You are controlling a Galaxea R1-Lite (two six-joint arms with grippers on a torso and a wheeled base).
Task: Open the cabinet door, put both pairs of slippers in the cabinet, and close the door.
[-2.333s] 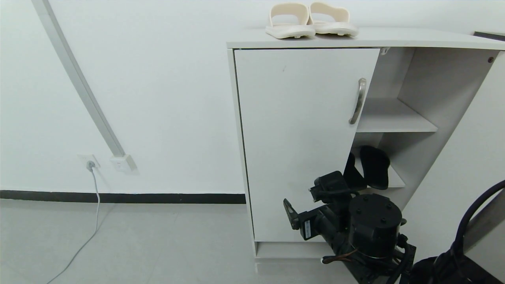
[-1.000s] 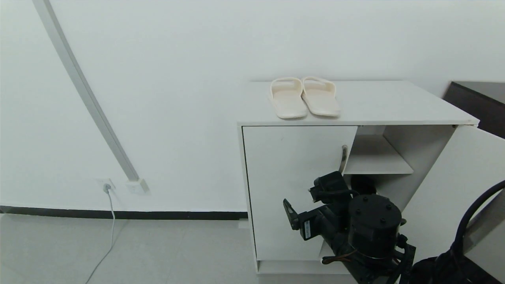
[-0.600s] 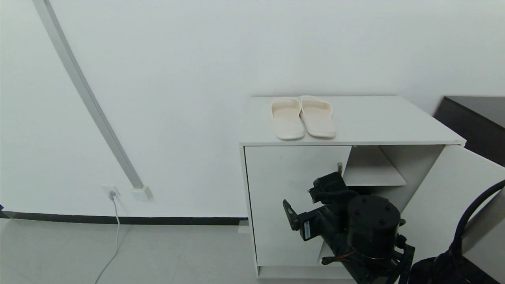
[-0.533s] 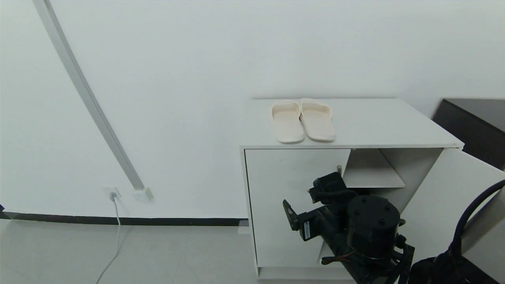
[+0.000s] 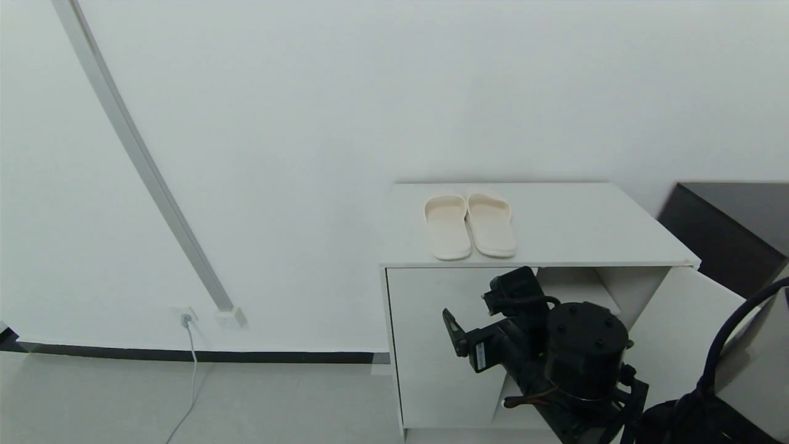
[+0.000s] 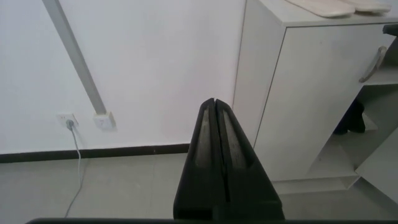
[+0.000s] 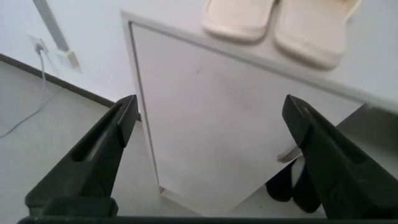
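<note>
Step in hand, by judgement: fetching the cream slippers (image 5: pixel 470 225) off the cabinet top (image 5: pixel 573 216), above and ahead of the right gripper (image 7: pixel 208 155), itself spread wide with nothing between the fingers (image 7: pixel 93 162). Note the left gripper (image 6: pixel 214 155) pressed together and empty, with the cabinet ahead of it and off to one side. To do it well: lift the right gripper level with the top before going forward, so as not to knock the front edge. Come at the heel ends nearest the gripper and close only once both soles sit inside the spread, since the two lie side by side and touching. Failing that, take one at a time. Then bring the catch down and in past the open door (image 5: pixel 684 333), onto the free shelf (image 5: pixel 576 290), keeping off the handle (image 6: pixel 372 62) of the shut door (image 5: pixel 431 345). Expect the black slippers (image 7: pixel 298 186) already inside, below and beyond the right gripper. Hard to make out: most of the cabinet's inside, masked by the arm in the head view. Black pair seen only in part, so cannot tell whether leaning or flat. Toe ends of the cream pair cut off in the right wrist view. Far edge of the open door cut off as well.
</note>
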